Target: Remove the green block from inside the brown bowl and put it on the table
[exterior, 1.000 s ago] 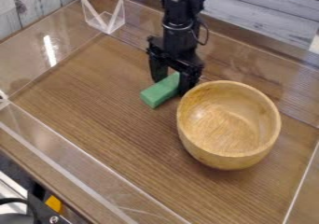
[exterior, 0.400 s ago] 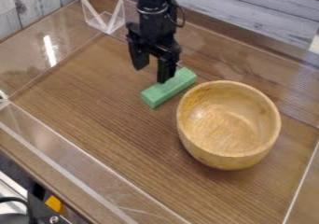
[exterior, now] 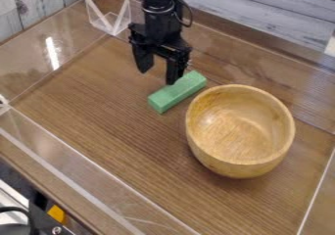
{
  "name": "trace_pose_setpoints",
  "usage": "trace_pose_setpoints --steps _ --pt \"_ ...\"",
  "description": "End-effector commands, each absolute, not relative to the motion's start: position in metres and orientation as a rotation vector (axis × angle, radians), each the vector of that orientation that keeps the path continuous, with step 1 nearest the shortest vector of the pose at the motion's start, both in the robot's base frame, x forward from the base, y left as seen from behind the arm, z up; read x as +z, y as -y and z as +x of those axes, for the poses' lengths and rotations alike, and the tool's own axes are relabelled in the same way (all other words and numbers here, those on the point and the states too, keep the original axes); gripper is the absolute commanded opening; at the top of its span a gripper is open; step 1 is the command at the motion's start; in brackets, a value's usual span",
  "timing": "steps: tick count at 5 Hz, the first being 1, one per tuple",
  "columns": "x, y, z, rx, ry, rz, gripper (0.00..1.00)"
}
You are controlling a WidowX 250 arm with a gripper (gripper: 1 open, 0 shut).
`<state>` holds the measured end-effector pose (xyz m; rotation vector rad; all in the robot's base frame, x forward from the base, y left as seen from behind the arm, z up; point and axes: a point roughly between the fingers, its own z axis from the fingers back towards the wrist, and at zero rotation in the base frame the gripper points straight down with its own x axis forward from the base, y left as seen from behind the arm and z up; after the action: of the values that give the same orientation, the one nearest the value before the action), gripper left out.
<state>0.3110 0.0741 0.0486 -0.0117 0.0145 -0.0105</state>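
Note:
The green block (exterior: 175, 92) lies flat on the table (exterior: 92, 112), just left of the brown bowl (exterior: 241, 129), with a small gap between them. The bowl is upright and holds nothing. My gripper (exterior: 159, 69) hangs pointing straight down above the block's far end and slightly to its left. It is open, and nothing is between its black fingers (exterior: 177, 70). It does not touch the block.
Clear acrylic walls (exterior: 59, 165) run along the table's edges. A clear triangular bracket (exterior: 109, 17) stands at the back left, behind the arm (exterior: 160, 9). A light plank wall sits beyond the far edge.
My gripper has pulled away from the block, moving left and a little up and back. The block now lies mostly uncovered on the table. The jaws stayed open.

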Motion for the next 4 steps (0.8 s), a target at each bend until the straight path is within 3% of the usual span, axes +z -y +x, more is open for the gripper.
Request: trace_pose_setpoints --steps 1,2,4 --pt "0.072 -0.079 0.322 -0.065 0.068 0.010 1.00" --pt "0.072 -0.076 0.324 -0.131 0.071 0.008 1.00" --pt "0.087 -0.073 0.322 -0.081 0.077 0.010 1.00"
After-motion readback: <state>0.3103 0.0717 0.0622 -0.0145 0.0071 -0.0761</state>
